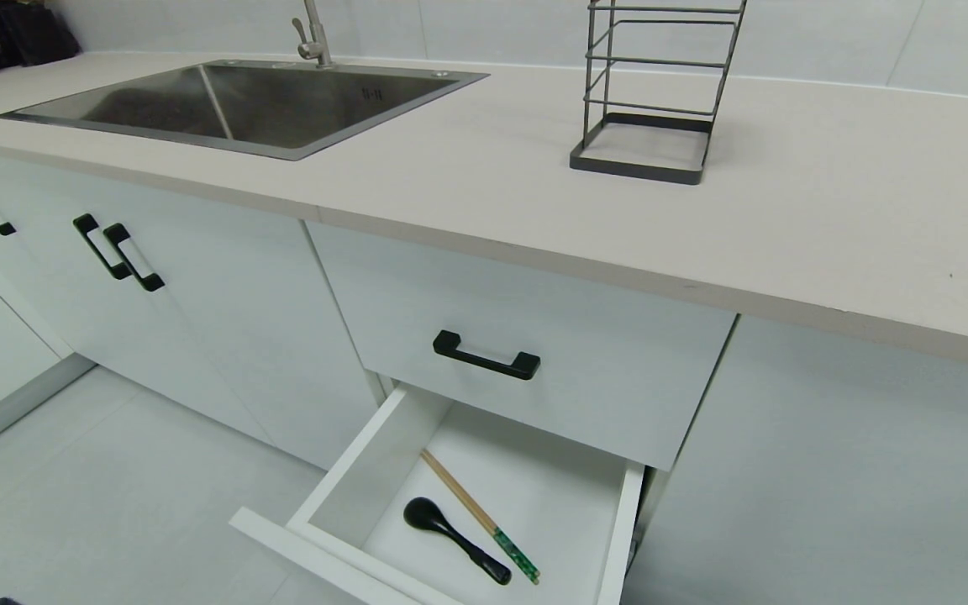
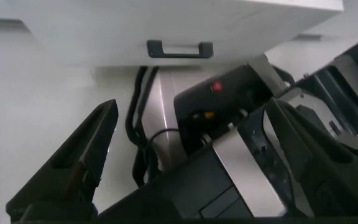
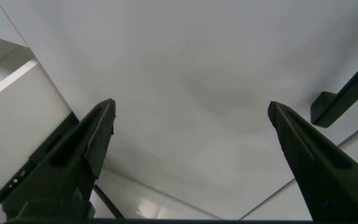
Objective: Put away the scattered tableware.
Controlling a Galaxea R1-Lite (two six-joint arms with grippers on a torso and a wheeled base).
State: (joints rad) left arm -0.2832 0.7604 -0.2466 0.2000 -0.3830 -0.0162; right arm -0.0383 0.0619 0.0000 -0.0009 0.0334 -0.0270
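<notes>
Down in the pulled-out white drawer (image 1: pixel 348 472) lies a pair of wooden chopsticks (image 1: pixel 474 511) with green patterned ends, flat and slanting from the back left towards the front edge. Just beside them on the left lies a black spoon (image 1: pixel 457 540), roughly parallel, its bowl towards the left wall and its handle end near the green tips.

a pale counter (image 1: pixel 786 210) runs along a white tiled wall (image 1: pixel 828 34), a steel sink (image 1: pixel 307 105) set in it, a dark wire rack (image 1: pixel 635 170) on top. white cabinets (image 1: pixel 215 336) with black handles (image 1: pixel 133 257) below; light grey floor (image 1: pixel 114 487).
</notes>
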